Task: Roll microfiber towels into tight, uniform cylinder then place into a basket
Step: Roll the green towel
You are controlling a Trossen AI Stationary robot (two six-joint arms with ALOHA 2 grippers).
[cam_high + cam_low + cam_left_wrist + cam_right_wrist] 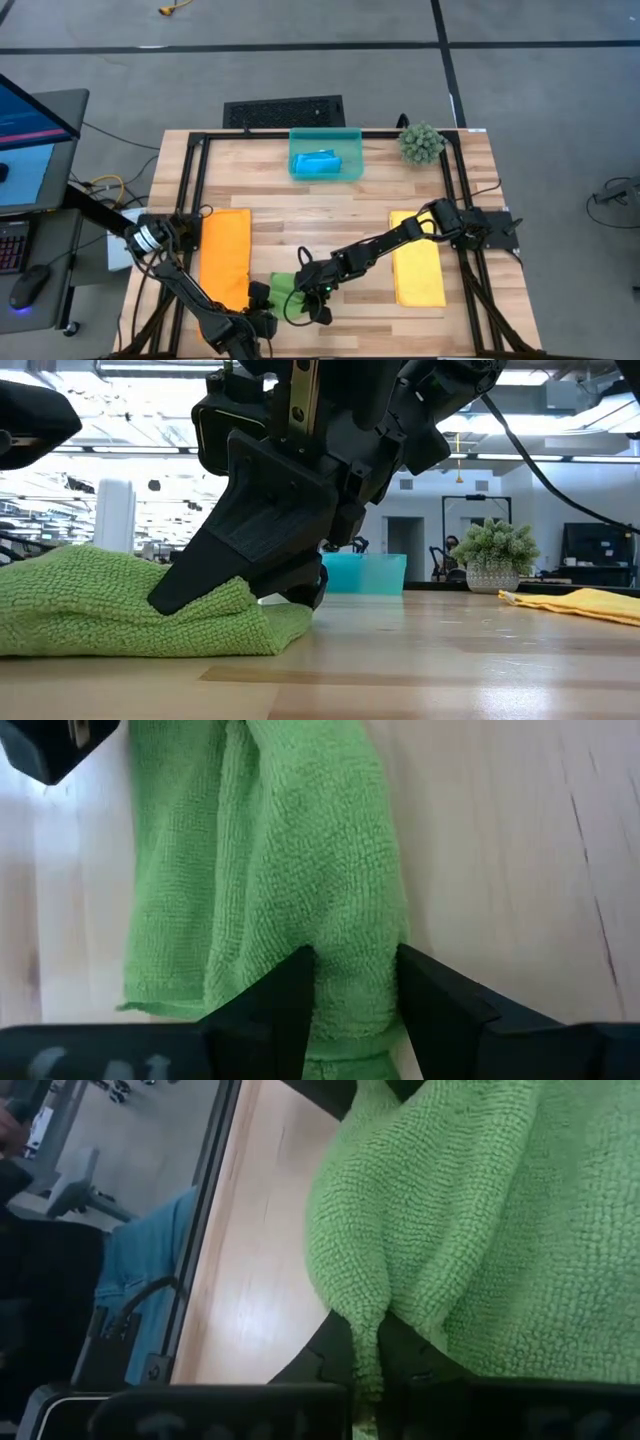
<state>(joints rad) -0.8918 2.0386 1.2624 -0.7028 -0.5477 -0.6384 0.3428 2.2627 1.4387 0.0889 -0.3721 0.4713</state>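
Note:
The green towel [284,290] lies bunched on the wooden table near its front edge, between both grippers. My left gripper [262,300] stands at its left end, part open around a thick fold. My right gripper [306,284] reaches in from the right, shut on its other end. An orange towel [225,255] lies flat on the table at the left and a yellow towel [418,262] flat at the right. The teal basket [352,160] stands at the far edge with a rolled blue towel [318,163] inside. My left gripper, not yet closed, has a thick bunched fold at the green towel's end [355,975] between its two fingers [296,988], several layers. The fingers slant steeply down. The towel stretches away from them, lying on the table. My right gripper pinches a thin raised fold of the green towel [366,1342] between its shut fingers. It slants down from the table's right and far side. The towel's end [265,622] lies on the table under the fingers [215,575], and the cloth bulges up beside them.
A spiky green plant ball [422,143] stands at the far right corner. A black frame [195,200] runs along the table's edges. Bare wood lies between the orange and yellow towels [320,225]. A desk with a monitor [30,125] stands off the table's left.

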